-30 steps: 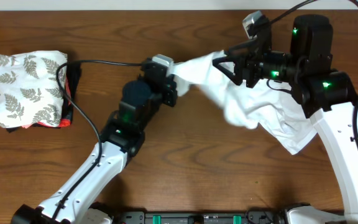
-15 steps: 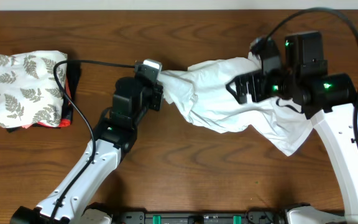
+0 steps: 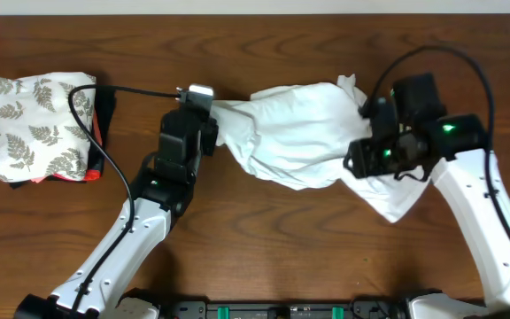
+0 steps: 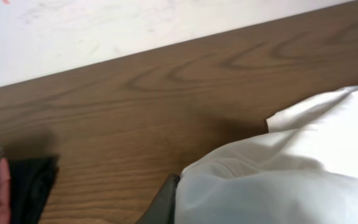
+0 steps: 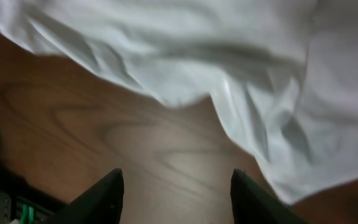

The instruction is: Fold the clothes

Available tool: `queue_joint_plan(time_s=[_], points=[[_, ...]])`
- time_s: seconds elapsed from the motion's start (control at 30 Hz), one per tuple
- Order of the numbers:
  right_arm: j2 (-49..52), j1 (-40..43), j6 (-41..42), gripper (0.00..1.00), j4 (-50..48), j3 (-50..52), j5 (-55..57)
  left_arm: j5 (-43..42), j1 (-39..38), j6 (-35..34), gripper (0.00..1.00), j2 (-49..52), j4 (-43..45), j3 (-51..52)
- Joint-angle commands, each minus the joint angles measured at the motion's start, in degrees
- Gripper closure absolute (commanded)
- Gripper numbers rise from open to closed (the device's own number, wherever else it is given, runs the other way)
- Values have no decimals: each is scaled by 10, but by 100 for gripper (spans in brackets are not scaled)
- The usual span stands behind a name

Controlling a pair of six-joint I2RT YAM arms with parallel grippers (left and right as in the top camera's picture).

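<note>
The clothes, a plain white T-shirt (image 3: pixel 304 133), lie in a crumpled heap across the middle of the table. My left gripper (image 3: pixel 211 120) is shut on the shirt's left end. In the left wrist view one dark finger (image 4: pixel 163 202) shows at the edge of the white cloth (image 4: pixel 291 162), which hides the other finger. My right gripper (image 3: pixel 358 165) hovers over the shirt's right part, open and holding nothing. In the right wrist view bare wood lies between its fingertips (image 5: pixel 176 183), and the shirt (image 5: pixel 229 62) spreads just beyond them.
A folded white cloth with grey fern leaves (image 3: pixel 38 124) rests on black and red garments (image 3: pixel 100 133) at the far left. A black cable (image 3: pixel 135 89) loops from the left gripper back along its arm. The table's back edge (image 3: pixel 255 12) is close behind the shirt.
The right gripper has come down toward the front right. The shirt has sunk onto the table. The left gripper pulled its end left and slightly to the front.
</note>
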State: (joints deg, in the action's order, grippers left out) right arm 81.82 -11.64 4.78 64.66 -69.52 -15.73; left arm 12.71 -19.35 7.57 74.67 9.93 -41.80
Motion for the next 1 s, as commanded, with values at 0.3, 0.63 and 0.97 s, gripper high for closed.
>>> queue_joint_plan(time_s=[0.3, 0.63, 0.97], points=[[9, -48, 57, 43, -80, 147, -63, 34, 4, 5, 94, -5, 6, -4], [16, -55, 119, 43, -204, 223, 44, 34, 4, 5, 94, -5, 6, -4], [83, -49, 120, 43, -288, 238, 129, 34, 4, 5, 94, -6, -1, -4]])
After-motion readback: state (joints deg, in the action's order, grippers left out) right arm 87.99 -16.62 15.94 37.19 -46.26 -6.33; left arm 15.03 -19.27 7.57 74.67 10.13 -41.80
